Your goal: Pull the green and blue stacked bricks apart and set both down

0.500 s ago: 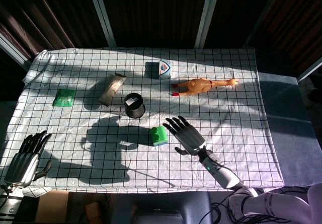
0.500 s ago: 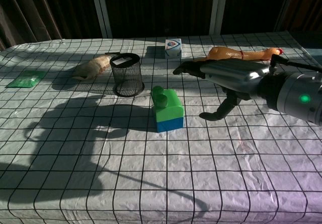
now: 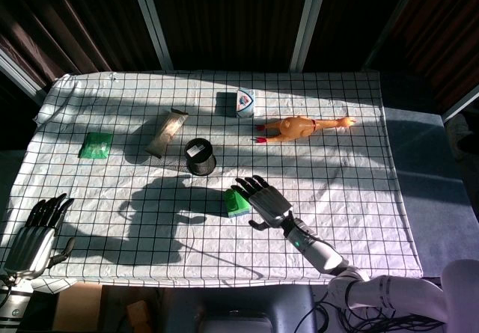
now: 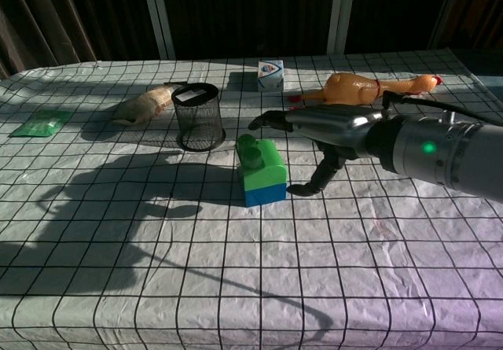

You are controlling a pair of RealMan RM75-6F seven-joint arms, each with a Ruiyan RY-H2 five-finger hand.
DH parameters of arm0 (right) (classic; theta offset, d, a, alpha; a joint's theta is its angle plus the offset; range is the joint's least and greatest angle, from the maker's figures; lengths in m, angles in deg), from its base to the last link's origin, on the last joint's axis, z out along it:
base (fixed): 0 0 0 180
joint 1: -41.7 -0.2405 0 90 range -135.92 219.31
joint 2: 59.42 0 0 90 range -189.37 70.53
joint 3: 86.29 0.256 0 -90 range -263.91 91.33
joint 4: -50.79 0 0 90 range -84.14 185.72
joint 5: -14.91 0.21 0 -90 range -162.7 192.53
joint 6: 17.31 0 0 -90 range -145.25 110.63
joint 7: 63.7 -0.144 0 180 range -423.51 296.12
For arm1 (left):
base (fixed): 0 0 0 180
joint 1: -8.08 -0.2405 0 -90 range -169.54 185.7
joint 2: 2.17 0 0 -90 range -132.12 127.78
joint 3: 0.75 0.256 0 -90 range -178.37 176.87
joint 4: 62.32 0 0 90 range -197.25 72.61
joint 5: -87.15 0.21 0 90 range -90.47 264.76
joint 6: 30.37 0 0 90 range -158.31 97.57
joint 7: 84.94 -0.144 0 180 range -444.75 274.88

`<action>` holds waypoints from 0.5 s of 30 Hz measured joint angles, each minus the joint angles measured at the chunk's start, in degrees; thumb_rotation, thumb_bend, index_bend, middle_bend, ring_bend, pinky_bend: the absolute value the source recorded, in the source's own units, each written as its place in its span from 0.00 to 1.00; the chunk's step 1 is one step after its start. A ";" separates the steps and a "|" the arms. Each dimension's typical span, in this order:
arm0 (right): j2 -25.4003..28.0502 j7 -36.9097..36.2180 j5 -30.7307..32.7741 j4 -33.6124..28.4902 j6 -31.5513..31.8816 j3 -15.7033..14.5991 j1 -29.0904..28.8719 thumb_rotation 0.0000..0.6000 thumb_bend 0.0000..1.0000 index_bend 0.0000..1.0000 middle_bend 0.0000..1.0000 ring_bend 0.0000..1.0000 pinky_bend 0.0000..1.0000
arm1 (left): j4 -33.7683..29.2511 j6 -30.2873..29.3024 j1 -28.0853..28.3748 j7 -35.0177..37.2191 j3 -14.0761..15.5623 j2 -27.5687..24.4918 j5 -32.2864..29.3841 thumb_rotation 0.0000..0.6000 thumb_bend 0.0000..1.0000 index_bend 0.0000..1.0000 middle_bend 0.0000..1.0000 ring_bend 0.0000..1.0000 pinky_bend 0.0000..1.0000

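Observation:
A green brick [image 4: 259,163] sits stacked on a blue brick [image 4: 265,193] near the middle of the checked cloth; in the head view the stack [image 3: 237,202] shows mostly green. My right hand [image 4: 322,131] [image 3: 263,200] hovers open just right of the stack, its fingers spread and reaching over the green brick's top, the thumb hanging low beside the blue one. I cannot tell whether it touches. My left hand [image 3: 34,236] hangs open off the table's near-left corner, far from the bricks; the chest view does not show it.
A black mesh cup [image 4: 197,116] stands just behind-left of the stack. Further back lie a rubber chicken [image 4: 369,89], a small white carton [image 4: 270,75] and a tan wrapped item [image 4: 146,103]. A green packet [image 4: 41,122] lies at far left.
My right hand has moved left toward the stack, its fingers now over the green brick. The left hand has not moved. The bricks have not moved.

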 measured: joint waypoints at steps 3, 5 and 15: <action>-1.59 0.75 2.08 1.27 -0.44 0.52 -1.81 1.00 0.24 0.00 0.00 0.00 0.00 | 0.06 0.00 0.02 0.30 0.02 -0.12 0.09 1.00 0.41 0.00 0.00 0.00 0.05; -2.69 1.24 3.09 2.29 -0.42 0.72 -2.81 1.00 0.26 0.00 0.02 0.00 0.00 | 0.11 0.00 0.00 0.38 0.03 -0.15 0.03 1.00 0.41 0.00 0.00 0.00 0.05; -5.83 2.40 5.99 5.85 0.95 0.61 -5.32 1.00 0.34 0.25 0.24 0.02 0.04 | 0.21 -0.26 -0.11 0.91 0.02 -0.30 0.14 1.00 0.41 0.00 0.00 0.00 0.05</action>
